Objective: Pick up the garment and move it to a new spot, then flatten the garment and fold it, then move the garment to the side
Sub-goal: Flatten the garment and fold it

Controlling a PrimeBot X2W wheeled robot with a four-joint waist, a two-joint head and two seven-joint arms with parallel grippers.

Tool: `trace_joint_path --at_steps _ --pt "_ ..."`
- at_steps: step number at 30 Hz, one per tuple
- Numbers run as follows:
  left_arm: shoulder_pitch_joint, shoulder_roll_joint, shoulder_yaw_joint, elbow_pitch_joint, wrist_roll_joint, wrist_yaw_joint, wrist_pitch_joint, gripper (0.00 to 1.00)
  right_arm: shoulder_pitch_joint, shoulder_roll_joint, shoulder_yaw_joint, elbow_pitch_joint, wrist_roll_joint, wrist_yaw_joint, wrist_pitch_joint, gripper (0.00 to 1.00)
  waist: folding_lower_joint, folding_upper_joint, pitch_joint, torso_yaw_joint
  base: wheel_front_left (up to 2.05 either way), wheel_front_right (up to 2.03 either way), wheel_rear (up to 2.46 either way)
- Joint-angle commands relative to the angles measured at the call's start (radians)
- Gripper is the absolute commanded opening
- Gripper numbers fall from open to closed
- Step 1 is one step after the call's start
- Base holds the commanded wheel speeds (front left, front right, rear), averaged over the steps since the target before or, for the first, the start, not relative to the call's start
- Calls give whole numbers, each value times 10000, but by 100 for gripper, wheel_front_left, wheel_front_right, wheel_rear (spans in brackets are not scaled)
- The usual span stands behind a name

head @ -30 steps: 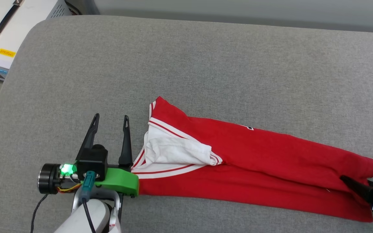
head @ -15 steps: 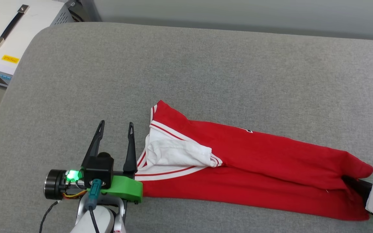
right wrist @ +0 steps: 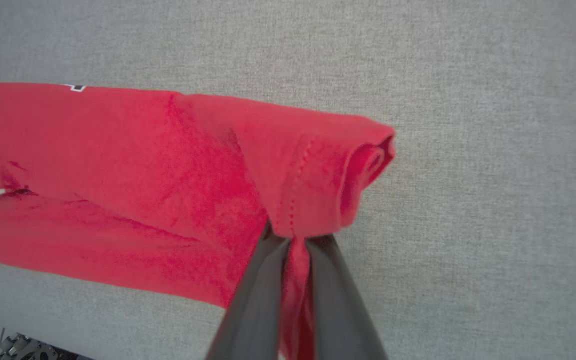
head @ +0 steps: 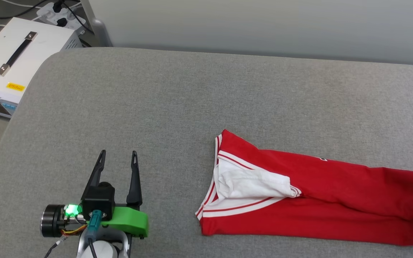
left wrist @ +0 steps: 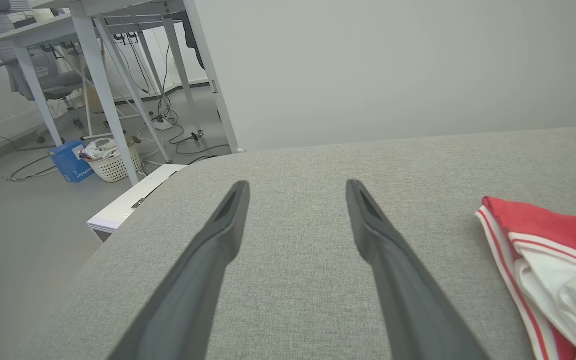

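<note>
Overhead, looks down on a grey padded surface [head: 192, 107] with the garment [head: 317, 200] laid across its near right part as a long, narrow red band. Folded lengthwise, long axis running left to right and dipping slightly toward the robot at the right. Ends on the left with striped trim and a white sleeve [head: 249, 182] tucked on top; runs off the picture's right edge.

Up close at that right end, shows the right gripper [right wrist: 295, 240] closed almost completely on a bunched fold of red cloth, squeezed between the two dark fingers, with the stitched hem curled into a loose roll just past the tips.

Over on the left, shows the left gripper [head: 118, 153] spread wide and holding nothing, fingers pointing away from the robot, low over bare grey fabric. Sits apart from the striped end, with open surface between; from its wrist, catches that end off to the right.

Judging by the neat lengthwise fold, probably at the last step: shifting the garment aside. Turns on one relation: band lying to the right of the idle left gripper, gripped at the opposite end by the right arm alone. Suggests a pull along the band's own length, trailing the striped end. Risks loosening the tucked sleeve, with one end held.
</note>
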Motion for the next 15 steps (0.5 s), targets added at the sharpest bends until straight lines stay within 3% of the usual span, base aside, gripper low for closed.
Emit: trace_joint_path --at_steps 1,6,15 --pt "188 -98 119 22 154 -92 -59 100 138 -53 92 -440 41 -11 144 0 0 -1 -67 -15 0 0 0" --pt "273 -269 391 56 331 -311 -59 100 74 204 532 -2109 -45 -11 958 0 0 -1 -47 15 0 0 0" --pt "-63 -701 668 2 732 -651 -59 100 -1797 1852 2079 -3571 -1142 -11 1966 0 0 -1 510 349 0 0 0"
